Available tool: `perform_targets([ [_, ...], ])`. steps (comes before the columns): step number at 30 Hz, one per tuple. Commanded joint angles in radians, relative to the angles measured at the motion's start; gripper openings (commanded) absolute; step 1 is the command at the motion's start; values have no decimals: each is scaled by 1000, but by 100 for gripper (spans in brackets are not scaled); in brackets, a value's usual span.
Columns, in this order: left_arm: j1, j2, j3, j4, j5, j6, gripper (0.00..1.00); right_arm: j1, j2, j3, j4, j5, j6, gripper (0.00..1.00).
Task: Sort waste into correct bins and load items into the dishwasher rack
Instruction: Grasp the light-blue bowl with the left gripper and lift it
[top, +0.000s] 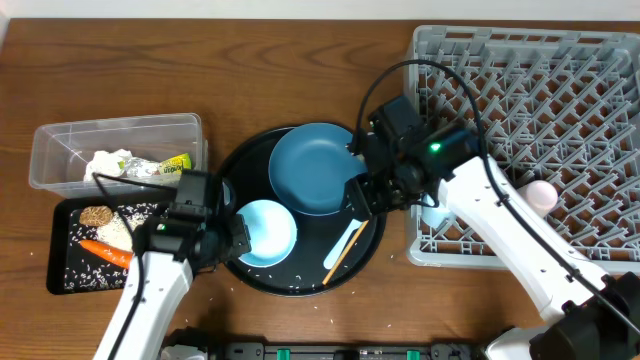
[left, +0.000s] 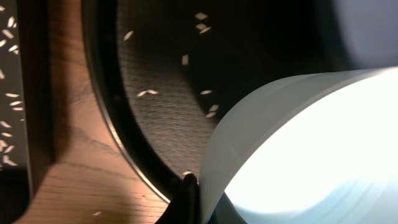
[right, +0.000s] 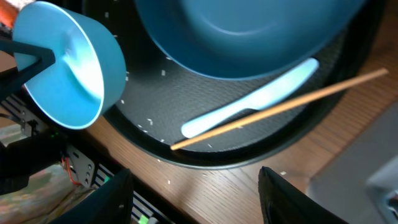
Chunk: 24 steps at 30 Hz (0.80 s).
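The left gripper (top: 232, 237) is clenched on the rim of the small light blue cup (top: 268, 232), which is held tilted above the large round black tray (top: 290, 275). The right gripper (right: 196, 174) is released: its fingers stand wide apart with nothing between them, over the tray's near rim and just beside the large dark blue plate (top: 312, 168). The light blue plastic utensil (right: 249, 102) and the thin wooden chopstick (right: 280, 106) lie side by side on the tray, next to the plate. A small pink cup (top: 541, 195) sits in the large light grey pegged dishwasher rack (top: 540, 90). Crumpled white paper (top: 110, 163) and a yellow-green printed wrapper (top: 170, 167) lie in the clear rectangular plastic tub (top: 60, 140). The shallow black rectangular tray (top: 60, 275) holds an orange carrot (top: 105, 252), a small round brown food piece (top: 96, 215) and scattered white rice grains (top: 120, 225)
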<state>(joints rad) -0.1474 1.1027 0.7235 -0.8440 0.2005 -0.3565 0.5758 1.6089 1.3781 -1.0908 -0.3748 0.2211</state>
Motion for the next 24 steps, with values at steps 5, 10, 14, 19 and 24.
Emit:
perform_targets([
  [5, -1, -45, 22, -4, 152, -23, 6, 80, -13, -6, 71, 5, 57, 54],
  [10, -25, -45, 22, 21, 241, -54, 6, 137, -12, -8, 127, 68, 79, 52],
  [14, -71, -45, 23, 44, 239, -77, 6, 183, -5, -8, 164, 114, 82, 52],
  [19, -127, -45, 22, 76, 233, -115, 6, 242, 15, -8, 187, 212, 82, 53],
  [24, -157, -45, 22, 79, 233, -121, 6, 281, 50, -14, 186, 312, 81, 53],
])
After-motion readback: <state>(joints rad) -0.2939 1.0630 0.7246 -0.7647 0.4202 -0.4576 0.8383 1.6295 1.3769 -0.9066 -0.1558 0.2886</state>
